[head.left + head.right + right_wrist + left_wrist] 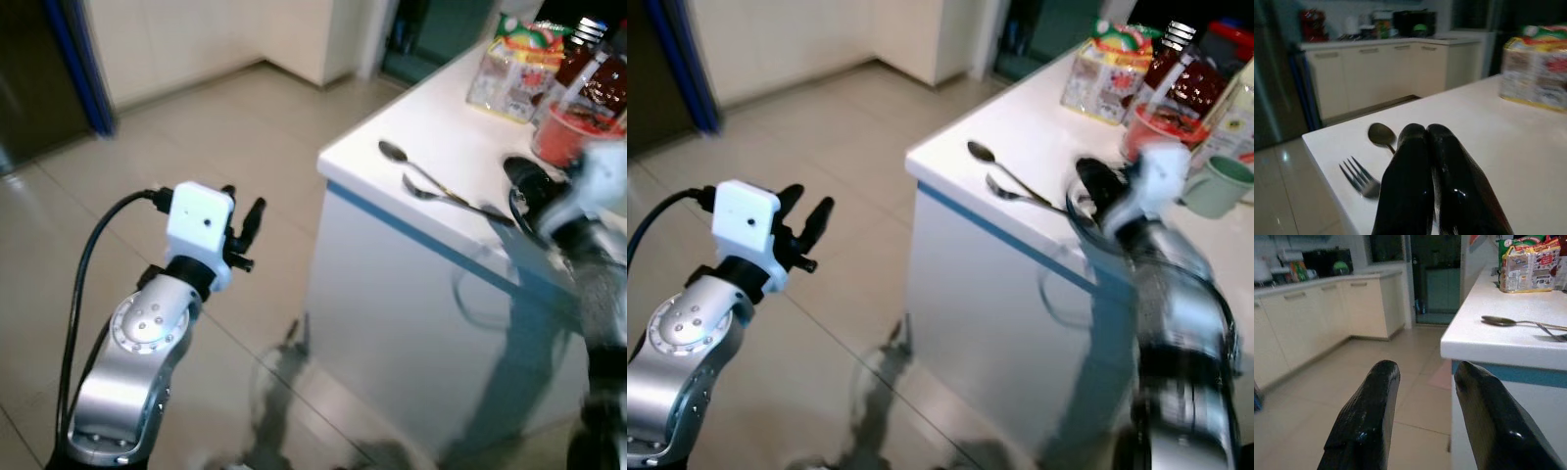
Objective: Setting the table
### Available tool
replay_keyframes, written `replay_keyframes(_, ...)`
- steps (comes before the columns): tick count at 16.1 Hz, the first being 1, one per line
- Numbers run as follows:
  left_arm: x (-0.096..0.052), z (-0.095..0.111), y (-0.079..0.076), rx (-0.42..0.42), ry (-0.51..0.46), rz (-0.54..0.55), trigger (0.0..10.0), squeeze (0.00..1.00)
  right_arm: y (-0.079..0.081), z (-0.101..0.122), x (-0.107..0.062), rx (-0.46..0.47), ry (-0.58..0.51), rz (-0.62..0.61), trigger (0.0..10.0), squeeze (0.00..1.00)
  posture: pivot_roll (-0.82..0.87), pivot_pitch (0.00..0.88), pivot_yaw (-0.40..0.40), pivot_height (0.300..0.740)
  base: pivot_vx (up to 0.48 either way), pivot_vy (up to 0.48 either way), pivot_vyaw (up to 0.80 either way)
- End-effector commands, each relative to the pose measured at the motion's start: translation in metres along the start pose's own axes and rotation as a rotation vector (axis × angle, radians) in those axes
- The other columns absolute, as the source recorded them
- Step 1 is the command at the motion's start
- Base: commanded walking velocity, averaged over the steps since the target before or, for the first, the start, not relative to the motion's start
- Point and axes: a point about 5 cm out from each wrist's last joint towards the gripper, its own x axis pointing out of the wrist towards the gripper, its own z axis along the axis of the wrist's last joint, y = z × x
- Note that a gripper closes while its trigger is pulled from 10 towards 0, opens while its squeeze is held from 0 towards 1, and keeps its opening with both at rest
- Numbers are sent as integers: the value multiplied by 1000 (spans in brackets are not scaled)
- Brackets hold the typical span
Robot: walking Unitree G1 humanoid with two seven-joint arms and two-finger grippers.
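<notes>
White tabletop [460,186]: spoon [1380,134] and fork [1359,178] lie side by side.
Right tool [1432,161]: fingers pressed together, seemingly empty — spread them before reaching.
Left tool [1422,416]: parted, idle.

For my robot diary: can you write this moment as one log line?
left pincer open, off table | right pincer shut over table | spoon, fork lying

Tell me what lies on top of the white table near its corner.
A spoon and a fork lie side by side on the white table. The right gripper, fingers shut, covers their handle ends. Further back stand a snack packet and bottles.
</notes>
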Motion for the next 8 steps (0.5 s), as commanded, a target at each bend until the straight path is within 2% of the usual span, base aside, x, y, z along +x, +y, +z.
replay_keyframes(1, 5, 4, -2, 5, -28, -17, 10000, 0, -2, 16, -10, -15, -56, -38, 10000, 0, 85, 10, -60, 740, 352, 0, 587)
replay_keyframes(2, 8, 3, -4, -5, -34, -37, 10000, 0, 7, 12, -31, -13, -41, -63, 10000, 0, 59, 13, -26, 740, 405, 0, 800)
replay_keyframes(3, 10, 2, -6, -13, -33, -49, 10000, 0, 15, 12, -40, -24, -30, -69, 10000, 0, 47, 12, -14, 740, 405, 0, 800)
replay_keyframes(5, 11, 1, -9, -28, -36, -60, 10000, 0, 22, 19, -47, -19, -19, -79, 10000, 0, 34, 12, -9, 740, 428, 0, 800)
replay_keyframes(7, 10, -1, -13, -37, -37, -71, 10000, 0, 29, 30, -45, -58, -36, -37, 10000, 0, 37, 8, -21, 740, 428, 0, 791)
replay_keyframes(8, 10, -1, -14, -41, -39, -69, 10000, 0, 30, 34, -44, -44, -36, -37, 10000, 0, 40, 7, -28, 740, 428, 0, 0)
